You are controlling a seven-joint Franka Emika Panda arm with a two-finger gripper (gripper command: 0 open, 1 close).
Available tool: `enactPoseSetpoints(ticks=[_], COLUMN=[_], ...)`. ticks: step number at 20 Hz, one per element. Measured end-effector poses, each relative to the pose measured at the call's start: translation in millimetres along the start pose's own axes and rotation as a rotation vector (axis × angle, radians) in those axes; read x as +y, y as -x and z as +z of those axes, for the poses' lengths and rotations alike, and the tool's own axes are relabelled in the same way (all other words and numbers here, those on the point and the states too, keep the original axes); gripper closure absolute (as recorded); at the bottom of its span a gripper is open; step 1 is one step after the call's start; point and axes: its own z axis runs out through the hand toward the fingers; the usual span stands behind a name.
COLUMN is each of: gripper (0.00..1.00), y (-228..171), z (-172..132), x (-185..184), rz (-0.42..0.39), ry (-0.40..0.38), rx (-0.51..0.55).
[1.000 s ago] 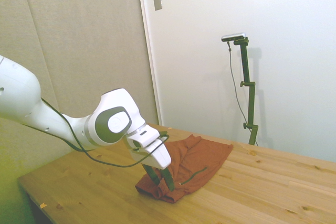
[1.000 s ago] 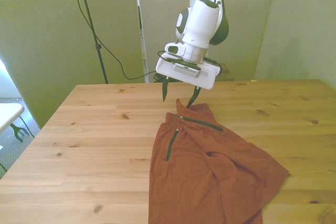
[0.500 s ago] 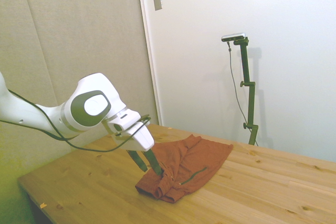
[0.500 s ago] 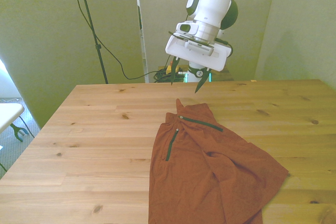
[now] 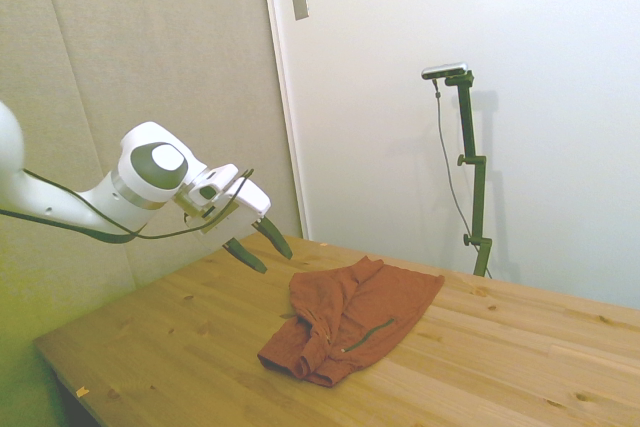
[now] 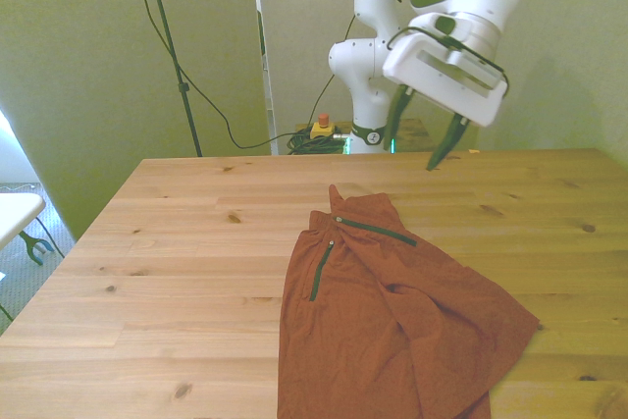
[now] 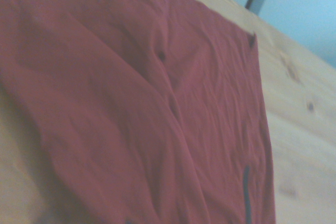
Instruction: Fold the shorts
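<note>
One garment only is on the wooden table [image 6: 177, 242]: the shorts [image 6: 392, 321], of rust-red cloth, which lie wrinkled and partly folded over themselves. In the front view they are spread from the middle of the table toward the near edge and the front view's right, with two dark zipper lines [image 6: 321, 270] close to their far end. In the side view the shorts [image 5: 350, 319] make a crumpled heap in the middle of the board, and one flap lies over the rest. The gripper [image 6: 422, 136] hangs in the air above the far edge of the table, well apart from the cloth, and it holds nothing; its two dark fingers [image 6: 396, 123] stand spread with a clear gap between them. In the side view the gripper [image 5: 258, 247] is tilted, with its fingers pointing down toward the table. The wrist view is filled mostly by the shorts [image 7: 136, 103], somewhat out of focus, with bare wood beside them.
</note>
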Motion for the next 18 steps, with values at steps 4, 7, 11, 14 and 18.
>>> enactPoseSetpoints(ticks=[4, 7, 11, 14, 18], gripper=[0.00, 0.00, 0.00, 0.00, 0.00], y=[5.7, 23.4, 38.7, 41.7, 52.1], z=[28.7, 52.7, 73.0, 82.6, 94.0], x=[-82.0, -124.7, -152.9, -160.5, -164.6], rz=[-0.093, -0.146, -0.192, -0.209, -0.228], ry=[0.006, -0.002, 0.001, 0.008, 0.020], rx=[0.081, 0.083, 0.091, 0.102, 0.094])
